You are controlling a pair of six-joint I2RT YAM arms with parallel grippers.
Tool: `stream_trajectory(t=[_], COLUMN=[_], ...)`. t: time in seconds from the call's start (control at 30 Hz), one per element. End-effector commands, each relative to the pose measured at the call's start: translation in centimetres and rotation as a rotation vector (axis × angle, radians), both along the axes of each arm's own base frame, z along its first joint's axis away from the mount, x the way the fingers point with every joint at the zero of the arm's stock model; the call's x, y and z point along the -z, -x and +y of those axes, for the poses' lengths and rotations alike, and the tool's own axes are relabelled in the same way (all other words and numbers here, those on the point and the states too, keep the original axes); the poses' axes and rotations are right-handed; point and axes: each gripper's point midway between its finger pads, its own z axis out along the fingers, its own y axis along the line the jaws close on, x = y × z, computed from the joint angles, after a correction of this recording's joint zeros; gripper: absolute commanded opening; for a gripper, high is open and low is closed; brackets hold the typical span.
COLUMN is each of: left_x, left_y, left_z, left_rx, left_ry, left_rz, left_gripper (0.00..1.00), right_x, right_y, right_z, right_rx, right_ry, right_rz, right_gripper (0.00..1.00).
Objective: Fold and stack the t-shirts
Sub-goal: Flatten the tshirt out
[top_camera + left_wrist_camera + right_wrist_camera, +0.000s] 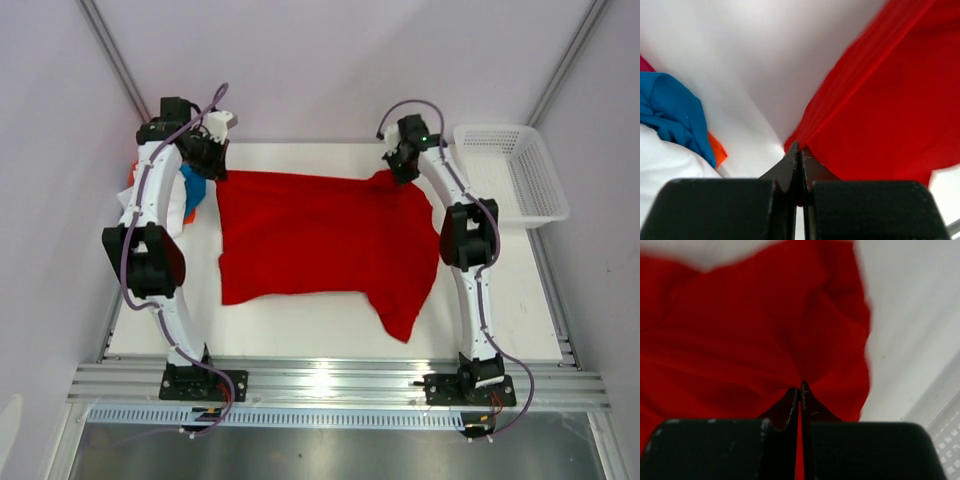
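The large red t-shirt [320, 238] lies spread over the middle of the white table, one sleeve trailing toward the front right. My left gripper [212, 160] is shut on its far left corner [850, 110]. My right gripper [402, 168] is shut on its far right corner [765, 330]. Both pinch red cloth between the jaws at the table's far edge. A heap of other t-shirts [188, 192] lies at the far left, under the left arm: blue [675, 112], orange [716, 150] and white [665, 167] cloth show in the left wrist view.
A white plastic mesh basket [512, 172] stands at the far right, on the table; its mesh shows in the right wrist view [945, 440]. Bare white table surface [290, 325] runs along the front, near the arm bases.
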Motion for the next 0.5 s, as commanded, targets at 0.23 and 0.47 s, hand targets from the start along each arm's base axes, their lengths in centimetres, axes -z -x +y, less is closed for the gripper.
stream_trajectory(t=[0.23, 0.47], left_x=[-1.0, -7.2], left_y=[-2.5, -3.0], left_z=[3.2, 3.3], left_rx=[-0.078, -0.171], left_ry=[-0.216, -0.174], left_rz=[-0.194, -0.424], left_gripper=[0.00, 0.00], right_x=[-4.9, -11.9], right_y=[-5.1, -4.9], right_z=[1.7, 1.9], right_rx=[-0.026, 0.017], right_ry=[0.178, 0.082], right_rz=[-0.326, -0.460], right_gripper=[0.00, 0.00])
